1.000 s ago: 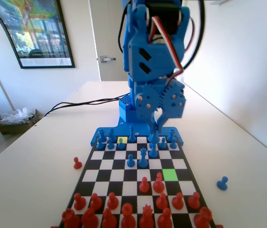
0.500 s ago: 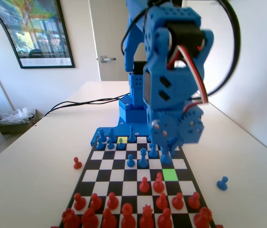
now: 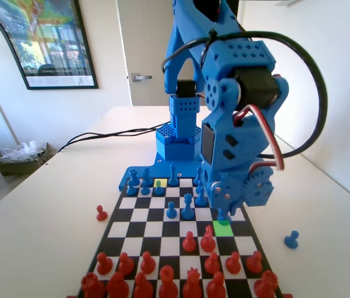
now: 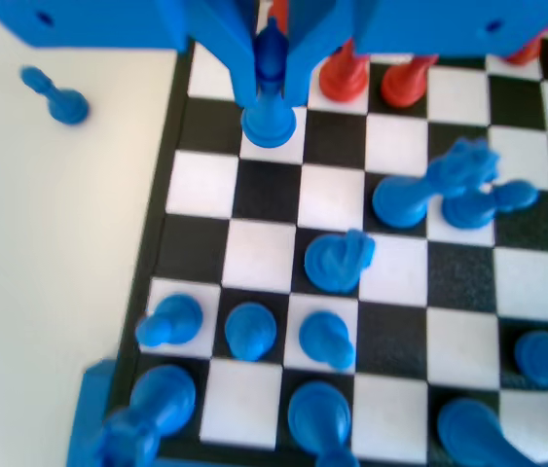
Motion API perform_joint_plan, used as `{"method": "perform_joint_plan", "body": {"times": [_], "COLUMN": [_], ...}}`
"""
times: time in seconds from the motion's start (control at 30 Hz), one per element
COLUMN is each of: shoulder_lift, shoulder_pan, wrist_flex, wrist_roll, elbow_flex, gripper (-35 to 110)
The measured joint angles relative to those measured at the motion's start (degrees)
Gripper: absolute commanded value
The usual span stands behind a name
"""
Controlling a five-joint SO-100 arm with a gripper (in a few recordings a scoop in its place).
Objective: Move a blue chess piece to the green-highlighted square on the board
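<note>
While the gripper [image 4: 270,53] has its two jaws pinched on the knob of the blue chess piece [image 4: 269,107], the piece hangs upright with its base low over a light square at the board's left edge in the wrist view. In the fixed view that base sits at the far edge of the green-highlighted square [image 3: 223,228]; whether it touches the board I cannot tell. The worry, to my eye, is letting go too early: if the piece is still short of the cell's middle, it could land straddling the line. The red pieces [image 4: 376,70] stand just beside the target (two of them, close by the jaws), so a wide opening or a sideways drift might knock one over.
</note>
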Motion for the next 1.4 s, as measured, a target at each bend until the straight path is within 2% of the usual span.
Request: {"method": "perform_joint_plan", "body": {"times": [1.4], "shoulder_lift": [-2.2], "shoulder_pan": [0.4], "wrist_flex": [-5.1], "wrist_roll": [-1.1], "elbow_flex": [-1.8], "gripper": [1]}}
